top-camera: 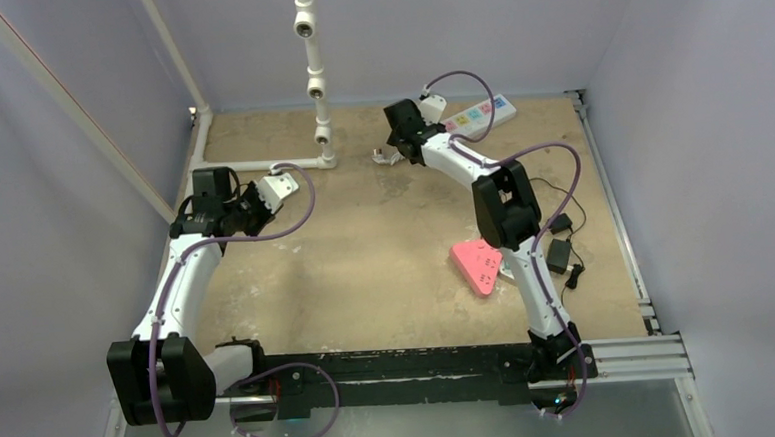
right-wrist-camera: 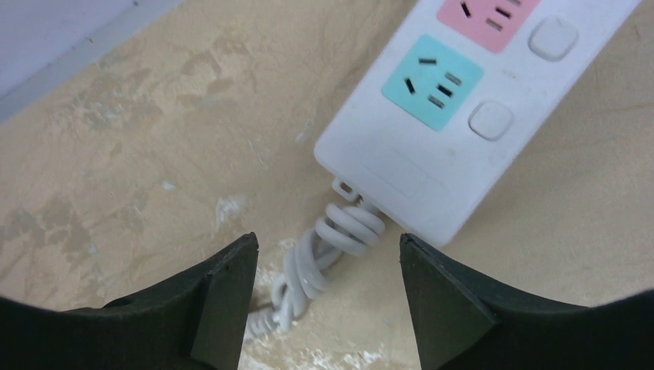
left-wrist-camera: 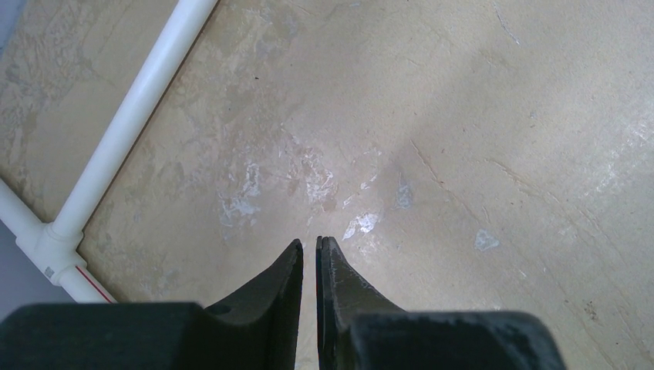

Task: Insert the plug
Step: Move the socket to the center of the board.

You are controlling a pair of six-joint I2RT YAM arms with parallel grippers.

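We hold no plug yet: right gripper [right-wrist-camera: 328,247] wide open above the far-edge power strip [right-wrist-camera: 432,139], left gripper [left-wrist-camera: 310,247] closed on nothing.

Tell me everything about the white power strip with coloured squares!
The power strip is a long white plastic bar lying flat and slanted at the table's far edge. Its teal socket and pink socket each have a white button beside them and nothing plugged in. Its white cord is bundled at one end, under the open right claw.
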